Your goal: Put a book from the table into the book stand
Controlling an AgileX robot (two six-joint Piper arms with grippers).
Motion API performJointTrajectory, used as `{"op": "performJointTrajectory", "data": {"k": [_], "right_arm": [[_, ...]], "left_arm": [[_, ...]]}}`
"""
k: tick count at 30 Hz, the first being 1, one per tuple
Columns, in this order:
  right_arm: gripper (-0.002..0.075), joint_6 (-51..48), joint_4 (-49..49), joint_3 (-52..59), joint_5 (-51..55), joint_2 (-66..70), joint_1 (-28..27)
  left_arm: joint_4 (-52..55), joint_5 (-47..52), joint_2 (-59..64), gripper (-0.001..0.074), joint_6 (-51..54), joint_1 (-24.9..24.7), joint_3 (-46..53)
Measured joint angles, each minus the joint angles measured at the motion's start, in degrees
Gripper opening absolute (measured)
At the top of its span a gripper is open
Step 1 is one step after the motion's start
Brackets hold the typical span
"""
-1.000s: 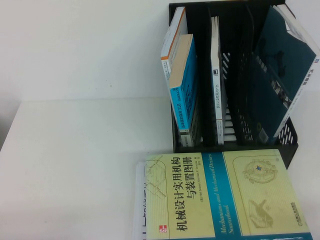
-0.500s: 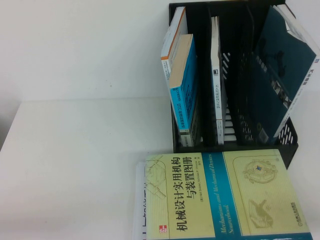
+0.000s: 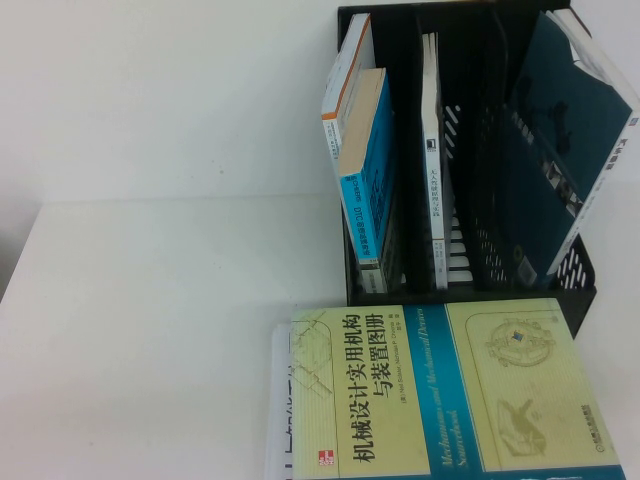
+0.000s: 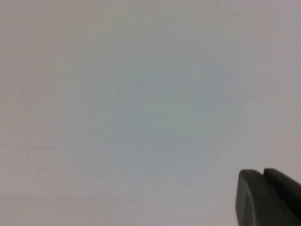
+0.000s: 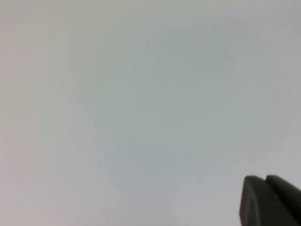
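Observation:
The book (image 3: 440,390), pale yellow-green with a teal band, black Chinese title and a small red logo, lies flat on the white table (image 3: 150,330) at the front right, just in front of the book stand. The black mesh book stand (image 3: 578,283) stands at the back right, with upright dividers forming slots. Neither gripper shows in the high view. My left gripper (image 4: 262,175) shows only as dark fingertips pressed together over a plain pale surface. My right gripper (image 5: 265,180) looks the same, fingertips together, holding nothing.
The stand holds a thick blue-cover book (image 3: 370,170) leaning in the left slot, a thin white book (image 3: 432,150) in the middle and a dark teal book (image 3: 560,140) leaning at the right. A white book or paper (image 3: 280,410) lies under the pale book.

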Motion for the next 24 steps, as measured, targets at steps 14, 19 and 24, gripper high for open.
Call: {"op": "performJointTrajectory", "data": {"k": [14,19,24], "right_arm": [[0.0008,7.5,-15.8,-12.4,25.0,0.1,0.1],[0.0008,11.3,-17.4,-26.2,51.1,6.4,0.1],[0.0008,11.4,-15.5,-33.2,62.6,16.6,0.1]], "left_arm": [[-0.1,28.1,0.7,-0.0004,-6.7,0.0,-16.5],[1.0,48.5,8.4,-0.0004,-6.0,0.0,-28.6],[-3.7,56.9,16.3,-0.0004,-5.7,0.0,-31.9]]}}
